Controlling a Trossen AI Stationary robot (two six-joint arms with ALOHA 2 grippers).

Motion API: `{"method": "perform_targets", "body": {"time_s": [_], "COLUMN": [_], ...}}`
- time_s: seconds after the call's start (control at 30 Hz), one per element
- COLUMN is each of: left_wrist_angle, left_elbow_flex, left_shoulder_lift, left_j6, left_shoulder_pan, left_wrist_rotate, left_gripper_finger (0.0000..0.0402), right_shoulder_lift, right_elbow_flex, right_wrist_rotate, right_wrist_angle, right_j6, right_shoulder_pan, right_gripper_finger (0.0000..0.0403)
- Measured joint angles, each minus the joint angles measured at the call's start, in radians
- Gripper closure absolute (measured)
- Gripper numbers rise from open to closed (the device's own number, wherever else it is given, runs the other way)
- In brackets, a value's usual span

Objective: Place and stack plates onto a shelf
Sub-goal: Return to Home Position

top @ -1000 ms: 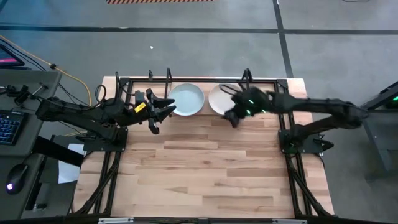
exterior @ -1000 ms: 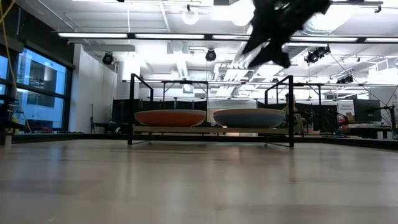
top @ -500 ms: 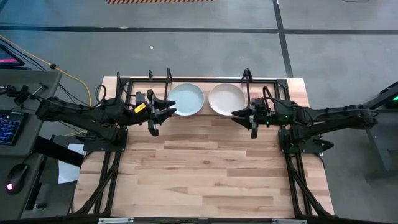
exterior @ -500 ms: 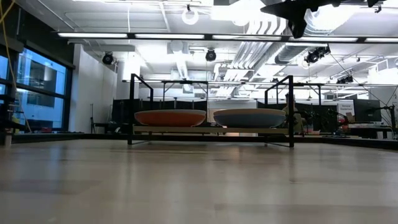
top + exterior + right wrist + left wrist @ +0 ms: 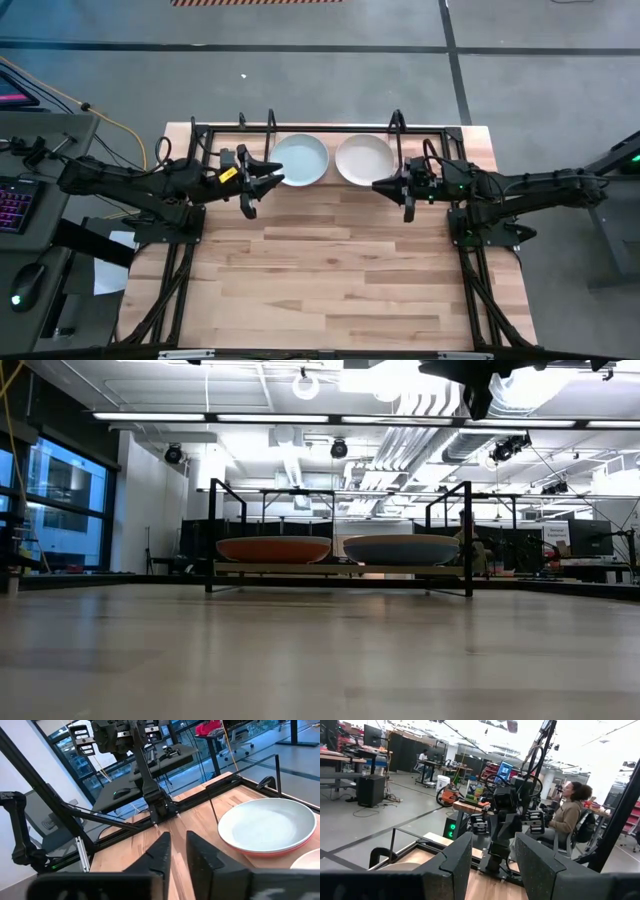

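Two stacks sit side by side on the shelf (image 5: 468, 540): a pale plate (image 5: 300, 160) nested on the red plate (image 5: 273, 549), and a cream plate (image 5: 363, 160) on the blue plate (image 5: 400, 548), so we call the stacking done. Both arms hang just in front of the shelf, leaving it clear. The left gripper (image 5: 492, 842) has its fingers partly open and empty, and the right gripper (image 5: 177, 837) shows only a narrow gap and holds nothing.

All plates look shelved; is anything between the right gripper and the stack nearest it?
Nothing visible does. The right gripper hangs nearly closed and empty in front of the shelf, close to the cream-topped stack. Only bare table and the shelf's own rods lie between.
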Motion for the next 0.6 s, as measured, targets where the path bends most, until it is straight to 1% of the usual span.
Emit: {"method": "perform_targets", "body": {"time_s": [0.1,0.17,0.47,0.6], "left_wrist_angle": [0.000,0.000,0.000,0.000], "left_elbow_flex": [0.000,0.000,0.000,0.000], "left_shoulder_lift": [0.000,0.000,0.000,0.000], "left_j6": [0.000,-0.001,-0.035,-0.037], "left_shoulder_pan": [0.000,0.000,0.000,-0.001], "left_wrist_rotate": [0.000,0.000,0.000,0.000], "left_gripper_finger": [0.0264,0.0264,0.0264,0.0264], "right_shoulder_lift": [0.000,0.000,0.000,-0.005], "right_elbow_flex": [0.000,0.000,0.000,0.001], "right_wrist_rotate": [-0.005,-0.005,-0.010,-0.040], "right_wrist_angle": [0.000,0.000,0.001,0.001], "right_j6": [0.000,-0.006,-0.009,-0.042], "right_shoulder_pan": [0.000,0.000,0.000,0.000], "right_gripper_finger": [0.0393,0.0400,0.0401,0.0402]}}
